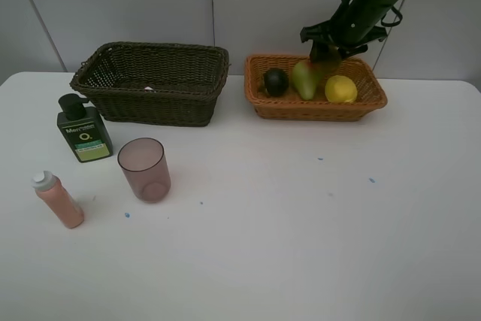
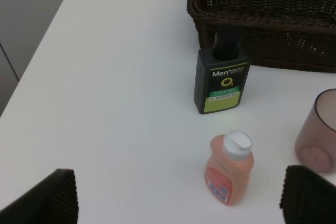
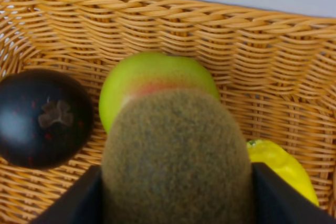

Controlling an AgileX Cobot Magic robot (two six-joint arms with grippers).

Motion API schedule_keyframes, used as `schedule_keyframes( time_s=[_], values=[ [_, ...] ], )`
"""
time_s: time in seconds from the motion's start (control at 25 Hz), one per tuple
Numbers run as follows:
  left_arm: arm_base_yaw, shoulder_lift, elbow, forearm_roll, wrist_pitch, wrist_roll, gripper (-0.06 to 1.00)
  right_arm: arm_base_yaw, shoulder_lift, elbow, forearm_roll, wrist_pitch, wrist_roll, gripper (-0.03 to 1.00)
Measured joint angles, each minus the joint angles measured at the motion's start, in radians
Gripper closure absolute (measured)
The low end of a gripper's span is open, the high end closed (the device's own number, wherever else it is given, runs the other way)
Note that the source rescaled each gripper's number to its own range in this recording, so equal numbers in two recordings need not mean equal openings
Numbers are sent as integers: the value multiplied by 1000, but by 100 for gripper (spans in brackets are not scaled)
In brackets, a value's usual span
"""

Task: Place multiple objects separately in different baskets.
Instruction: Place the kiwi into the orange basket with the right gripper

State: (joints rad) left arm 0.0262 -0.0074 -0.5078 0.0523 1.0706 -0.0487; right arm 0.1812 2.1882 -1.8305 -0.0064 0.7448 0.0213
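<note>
My right gripper [image 1: 325, 56] is shut on the fuzzy brown kiwi [image 3: 176, 161] and holds it just over the light orange-tan basket [image 1: 263, 103]. In that basket lie the red-blushed green pear [image 1: 304, 80], the lemon [image 1: 340, 89] and the dark green round fruit [image 1: 276, 81]. The dark brown basket [image 1: 154, 80] stands to its left with a small pinkish item [image 1: 148, 89] inside. The dark green bottle [image 1: 83, 130], the pink white-capped bottle [image 1: 58, 200] and the translucent pinkish cup [image 1: 144, 168] stand on the table at the left. My left gripper [image 2: 178, 195] is open above the pink bottle [image 2: 229, 169].
The white table [image 1: 301, 223] ends at its far edge just behind the baskets, with a grey wall beyond. A few small blue specks [image 1: 371, 180] mark the tabletop. The left table corner [image 2: 79, 3] shows in the left wrist view.
</note>
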Motion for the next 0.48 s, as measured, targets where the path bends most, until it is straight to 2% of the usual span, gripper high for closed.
schedule_keyframes(
  time_s=[0.04,0.08,0.16,0.2,0.28,0.48],
  values=[
    [0,0,0,0,0,0,-5,0,0,0,0,0,-2,41],
    [0,0,0,0,0,0,-5,0,0,0,0,0,-1,27],
    [0,0,0,0,0,0,-5,0,0,0,0,-3,2,7],
    [0,0,0,0,0,0,-5,0,0,0,0,-3,5,3],
    [0,0,0,0,0,0,-5,0,0,0,0,-1,6,-1],
    [0,0,0,0,0,0,-5,0,0,0,0,21,6,-3]
  ],
)
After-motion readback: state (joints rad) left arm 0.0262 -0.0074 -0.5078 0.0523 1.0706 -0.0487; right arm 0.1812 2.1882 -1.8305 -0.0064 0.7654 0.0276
